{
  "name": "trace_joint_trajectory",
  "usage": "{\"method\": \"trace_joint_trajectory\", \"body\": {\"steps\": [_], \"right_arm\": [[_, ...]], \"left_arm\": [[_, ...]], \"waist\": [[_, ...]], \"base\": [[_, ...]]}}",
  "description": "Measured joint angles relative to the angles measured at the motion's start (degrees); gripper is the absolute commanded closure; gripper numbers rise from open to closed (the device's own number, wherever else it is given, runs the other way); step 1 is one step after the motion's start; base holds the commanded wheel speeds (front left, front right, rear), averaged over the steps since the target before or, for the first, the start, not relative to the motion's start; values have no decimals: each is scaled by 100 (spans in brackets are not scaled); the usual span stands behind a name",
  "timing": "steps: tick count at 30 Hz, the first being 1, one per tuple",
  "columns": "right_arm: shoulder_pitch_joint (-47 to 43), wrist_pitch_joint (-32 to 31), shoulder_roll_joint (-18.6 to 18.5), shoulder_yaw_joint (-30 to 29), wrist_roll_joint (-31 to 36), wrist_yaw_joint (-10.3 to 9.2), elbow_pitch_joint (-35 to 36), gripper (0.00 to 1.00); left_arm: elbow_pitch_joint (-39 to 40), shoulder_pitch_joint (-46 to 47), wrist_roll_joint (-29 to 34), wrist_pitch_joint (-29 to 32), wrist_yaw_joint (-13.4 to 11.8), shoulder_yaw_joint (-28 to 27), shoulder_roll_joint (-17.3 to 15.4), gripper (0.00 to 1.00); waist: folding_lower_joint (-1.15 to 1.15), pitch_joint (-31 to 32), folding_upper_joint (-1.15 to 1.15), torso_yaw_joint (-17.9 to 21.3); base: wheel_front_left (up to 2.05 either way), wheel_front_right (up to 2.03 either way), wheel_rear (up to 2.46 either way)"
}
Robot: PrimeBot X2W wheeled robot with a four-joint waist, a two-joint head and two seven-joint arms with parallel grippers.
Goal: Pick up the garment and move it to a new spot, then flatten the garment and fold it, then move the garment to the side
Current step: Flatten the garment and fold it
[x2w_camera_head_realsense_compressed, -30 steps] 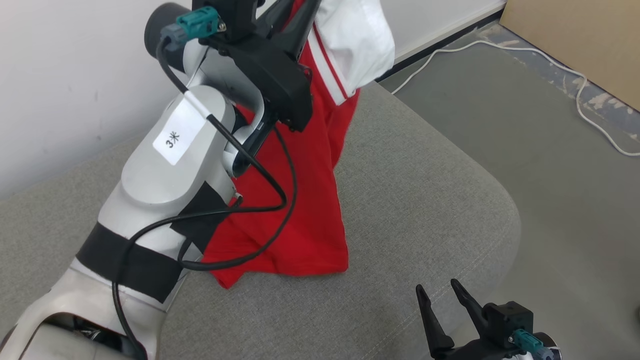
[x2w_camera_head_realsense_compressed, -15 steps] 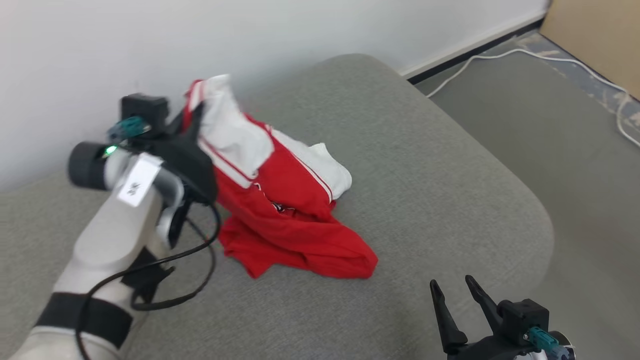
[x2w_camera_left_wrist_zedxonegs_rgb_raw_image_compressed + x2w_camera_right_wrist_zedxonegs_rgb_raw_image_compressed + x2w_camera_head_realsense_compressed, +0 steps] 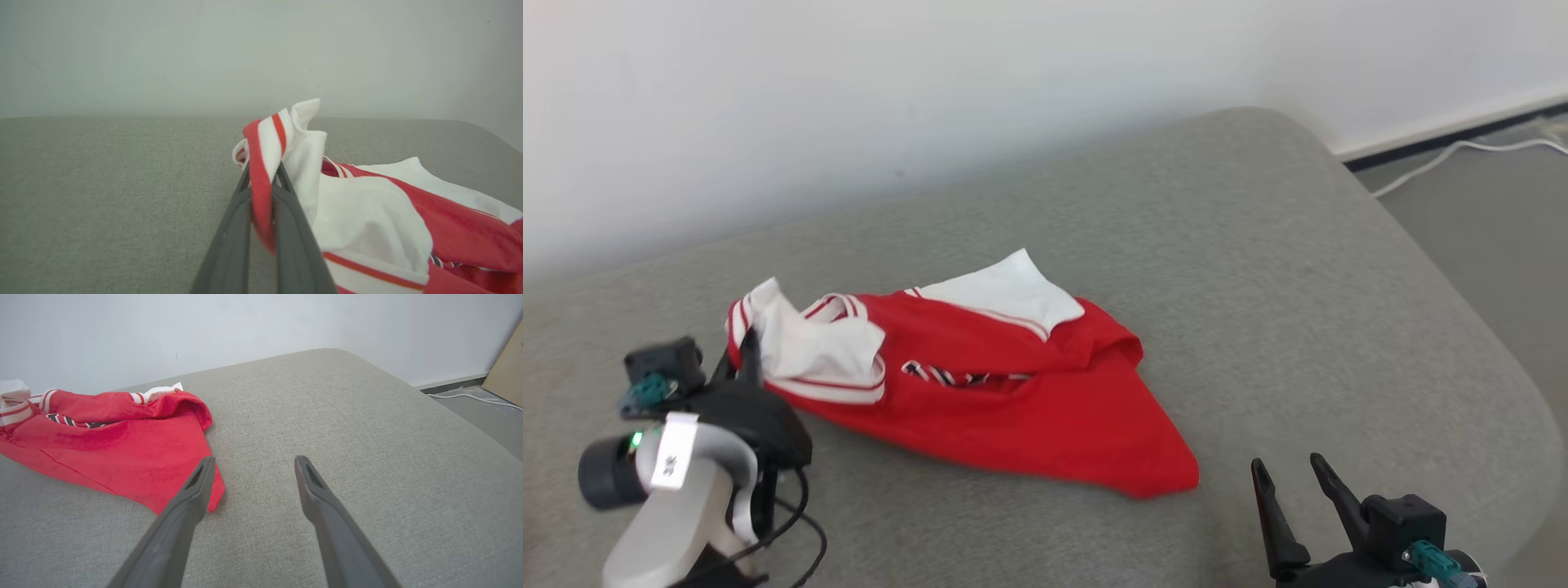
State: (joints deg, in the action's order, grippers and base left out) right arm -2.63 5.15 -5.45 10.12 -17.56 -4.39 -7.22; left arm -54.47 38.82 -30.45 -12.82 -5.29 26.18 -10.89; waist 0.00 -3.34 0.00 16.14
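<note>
The garment (image 3: 1013, 400) is a red shirt with white, red-striped sleeves, lying crumpled on the grey cushioned surface (image 3: 1258, 286). My left gripper (image 3: 747, 347) is at its left end, shut on a striped sleeve cuff. In the left wrist view the two dark fingers (image 3: 229, 241) pinch that red-and-white cuff (image 3: 265, 151), with the rest of the garment (image 3: 449, 232) spreading to the right. My right gripper (image 3: 1286, 478) stands open at the lower right, just right of the garment's red corner. Its view has the open gripper (image 3: 253, 463) over bare cushion, the garment (image 3: 114, 445) to its left.
A white wall (image 3: 931, 98) runs behind the cushion. The cushion's rounded right edge drops to a grey floor (image 3: 1503, 220), where a white cable (image 3: 1462, 151) lies by the dark baseboard. A tan board (image 3: 508, 371) leans at the far right.
My left arm has come down and to the left with the garment, which hung in the air and now lies spread on the cushion. The camera has also shifted. The right gripper stays open.
</note>
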Motion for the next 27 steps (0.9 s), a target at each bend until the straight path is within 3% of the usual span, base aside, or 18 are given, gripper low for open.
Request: {"method": "trace_joint_trajectory", "body": {"steps": [9, 11, 12, 13, 21, 27], "right_arm": [[-150, -10, -25, -10, 1, -24, 55, 0], [-180, -16, -24, 7, 2, -49, 56, 0], [-175, -19, -26, 14, 2, -51, 62, 0], [-175, -22, -25, 23, 3, -58, 71, 0], [-184, -112, -34, 52, 4, -64, 129, 0], [-275, -112, -133, -138, 12, -80, 140, 0]], "left_arm": [[212, -1111, -410, -93, -83, -524, 43, 99], [260, -1289, -446, -94, -105, -569, 57, 54], [289, -1374, -448, -119, -125, -597, 59, 15], [315, -1451, -448, -135, -125, -626, 58, 0], [761, -2156, -676, -144, -126, -888, 110, 0], [1645, -2679, -719, -146, -114, -1146, 144, 0]], "waist": [[0, 236, 0, -652], [0, 299, 0, -731], [0, 332, 0, -762], [0, 364, 0, -789], [0, 568, 0, -911], [0, 706, 0, -971]], "base": [[0, 0, 0], [0, 0, 0], [0, 0, 0], [0, 0, 0], [0, 0, 0], [0, 0, 0]]}}
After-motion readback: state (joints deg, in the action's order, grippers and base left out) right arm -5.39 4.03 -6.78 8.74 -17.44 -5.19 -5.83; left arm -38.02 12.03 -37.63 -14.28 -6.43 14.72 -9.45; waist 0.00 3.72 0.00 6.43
